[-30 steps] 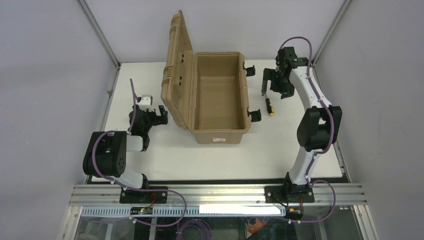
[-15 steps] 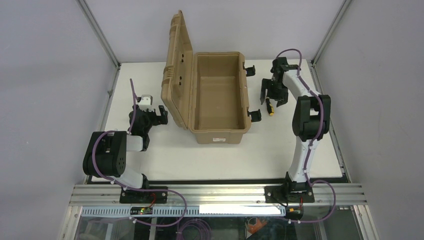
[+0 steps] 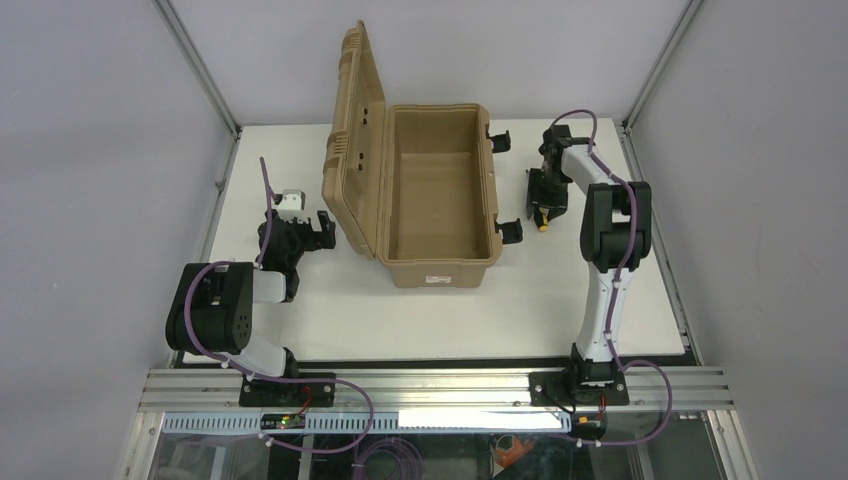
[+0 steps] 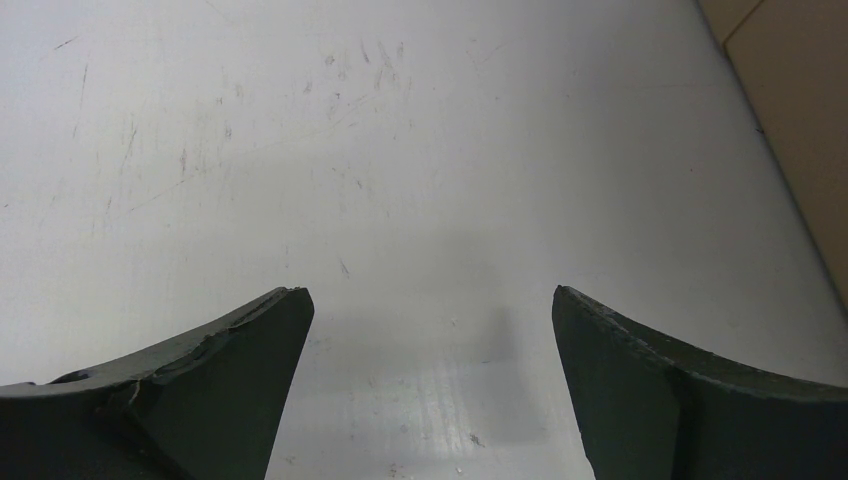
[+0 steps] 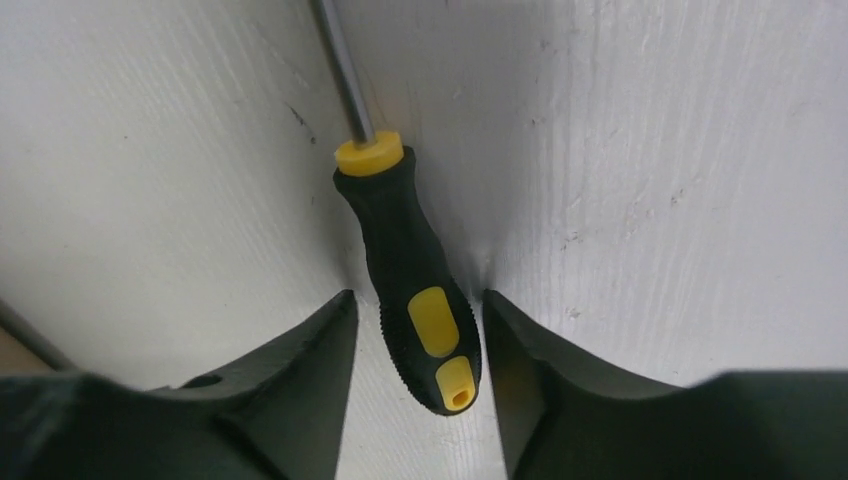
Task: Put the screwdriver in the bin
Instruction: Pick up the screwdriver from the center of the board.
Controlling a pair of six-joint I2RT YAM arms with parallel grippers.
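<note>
Straddling screwdriver point(image 5: 400, 235) handle with narrow right claw point(image 5: 420, 297), one side gapped | hanging left claw point(image 4: 430, 300) wide over surface point(image 4: 400, 150) | lying beside open bin point(image 3: 436, 265)

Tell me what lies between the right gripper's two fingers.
The screwdriver: its black and yellow handle lies on the white table between them, shaft pointing away. The right wrist view shows this best.
</note>
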